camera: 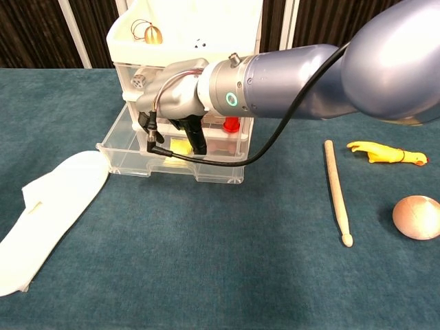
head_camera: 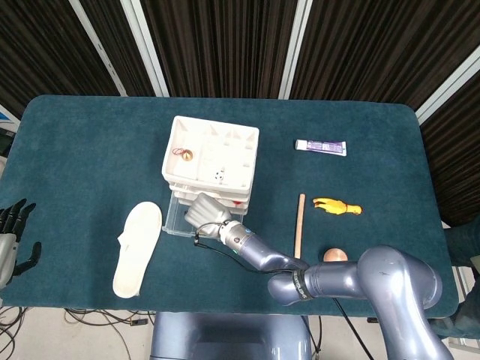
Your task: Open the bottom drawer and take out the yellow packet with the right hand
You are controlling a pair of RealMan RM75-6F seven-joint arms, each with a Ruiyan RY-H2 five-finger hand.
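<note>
Reaching into clear plastic bottom drawer [camera: 172, 168], metallic right hand [camera: 172, 103] (grip hidden), flat yellow packet [camera: 180, 147] beneath

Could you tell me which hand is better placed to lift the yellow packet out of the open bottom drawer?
The right hand: it hangs over the open bottom drawer, fingers reaching down at the yellow packet. The left hand is over the table's left end.

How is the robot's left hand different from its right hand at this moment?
The right hand reaches over the pulled-out bottom drawer of the white drawer unit, fingers pointing down into it; the left hand hovers over the table's left end, away from everything. Both hands look silver-grey with black fingers. The left hand holds nothing; whether the right grips the yellow packet is hidden.
</note>
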